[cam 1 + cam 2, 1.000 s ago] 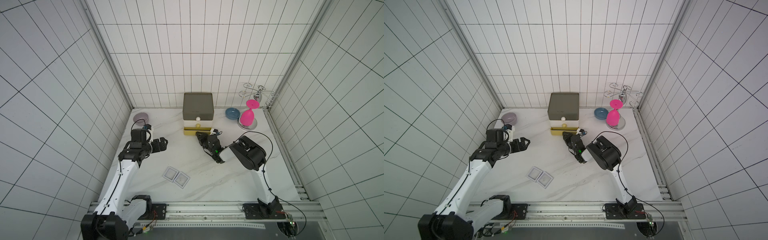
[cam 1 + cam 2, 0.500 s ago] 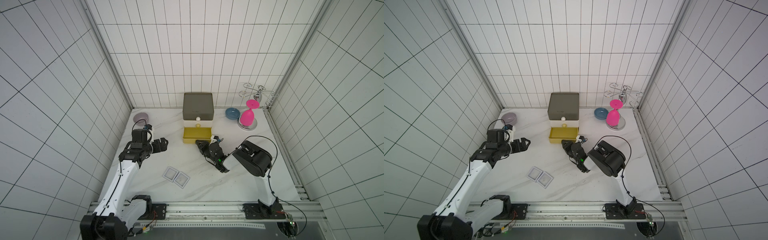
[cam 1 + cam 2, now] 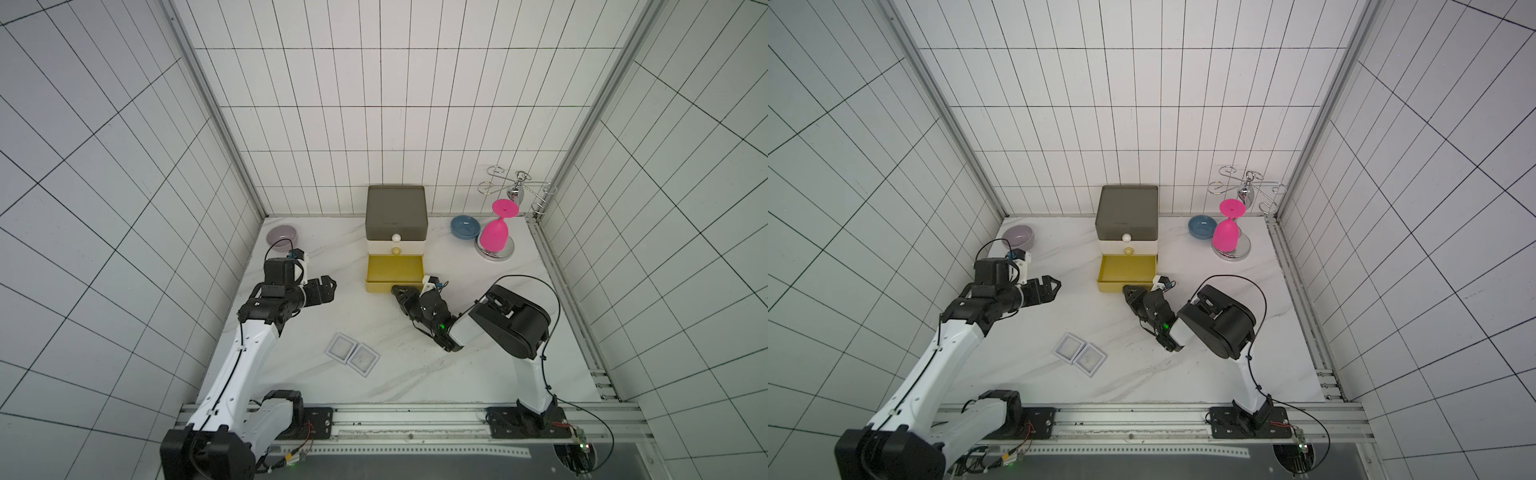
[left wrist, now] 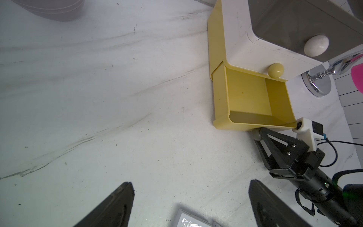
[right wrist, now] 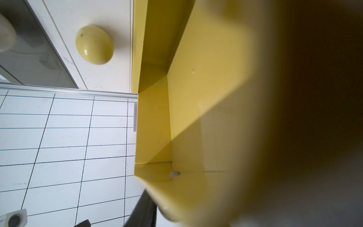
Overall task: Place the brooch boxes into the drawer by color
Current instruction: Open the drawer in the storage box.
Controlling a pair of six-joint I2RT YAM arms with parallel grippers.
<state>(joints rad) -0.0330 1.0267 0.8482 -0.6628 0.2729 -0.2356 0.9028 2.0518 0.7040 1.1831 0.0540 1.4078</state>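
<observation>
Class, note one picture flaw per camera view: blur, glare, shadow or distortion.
Right wrist view: the yellow drawer is sharp inside, but one side of the frame is a yellow-to-dark blur. Left wrist view: sharp, with glare on a brooch box window. Both top views: wall tiles stretch toward the edges.

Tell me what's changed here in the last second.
The right end effector, shut on the knob, drew back and pulled the yellow drawer from nearly closed to open. Unchanged: the left end effector open and empty, the two pale brooch boxes on the table, the white tier and grey tier closed.
</observation>
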